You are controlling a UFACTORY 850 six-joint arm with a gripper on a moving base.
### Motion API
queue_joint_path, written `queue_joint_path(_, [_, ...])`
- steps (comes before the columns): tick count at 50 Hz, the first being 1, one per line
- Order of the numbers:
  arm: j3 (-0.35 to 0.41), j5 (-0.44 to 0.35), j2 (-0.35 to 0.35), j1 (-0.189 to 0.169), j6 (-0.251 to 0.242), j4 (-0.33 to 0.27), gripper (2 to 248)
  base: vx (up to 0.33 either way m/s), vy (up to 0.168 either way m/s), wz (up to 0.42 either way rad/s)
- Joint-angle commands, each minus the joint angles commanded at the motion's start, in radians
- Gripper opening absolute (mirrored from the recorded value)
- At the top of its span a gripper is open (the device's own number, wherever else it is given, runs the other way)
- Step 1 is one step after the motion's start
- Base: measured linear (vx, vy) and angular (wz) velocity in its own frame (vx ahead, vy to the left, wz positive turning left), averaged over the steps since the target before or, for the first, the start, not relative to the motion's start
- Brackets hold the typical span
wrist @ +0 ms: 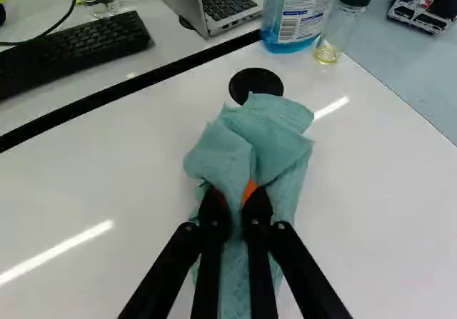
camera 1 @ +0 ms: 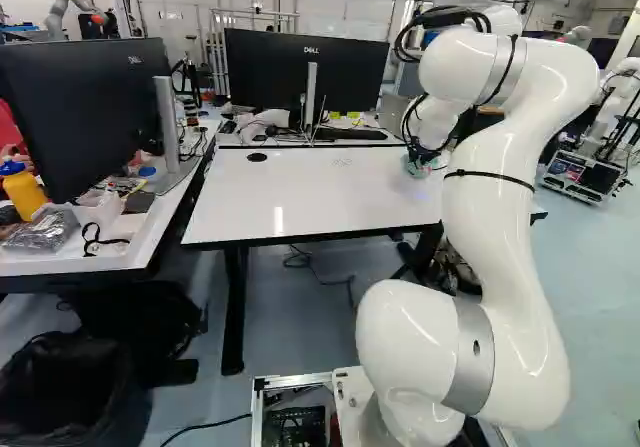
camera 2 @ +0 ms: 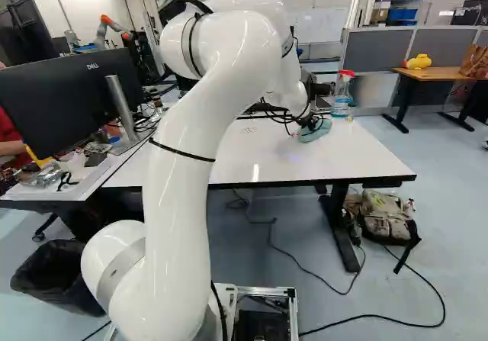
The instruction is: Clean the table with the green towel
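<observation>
My gripper (camera 2: 306,126) is at the far right part of the white table (camera 2: 335,154) in the right base view, with the green towel (camera 2: 319,131) at its fingers. In the wrist view the gripper (wrist: 237,198) is shut on the crumpled towel (wrist: 268,137), its orange pads pinching the cloth from two sides. The towel spreads ahead of and beneath the fingers and lies against the tabletop. Its far end touches or nearly touches a round black disc (wrist: 255,83) in the table. The left base view shows the towel only partly, beside the arm.
Beyond the towel stand a blue spray bottle (wrist: 300,12), a jar with a green lid (wrist: 344,19), an open laptop (wrist: 207,1) and a black keyboard (wrist: 75,51). Monitors (camera 1: 305,72) rise behind the table. Another robot (camera 1: 75,7) is in the background.
</observation>
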State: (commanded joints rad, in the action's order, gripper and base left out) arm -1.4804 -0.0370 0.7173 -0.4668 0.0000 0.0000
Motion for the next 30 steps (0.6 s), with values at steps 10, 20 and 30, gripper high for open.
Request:
queue_joint_path(10, [-0.027,0.0,0.019,0.02,0.0,0.0,39,0.0,0.0,0.0])
queue_joint_path(20, [0.0,0.0,0.0,0.04,0.0,0.0,39,0.0,0.0,0.0])
queue_joint_path(30, [0.054,0.0,-0.038,0.051,0.0,0.0,39,0.0,0.0,0.0])
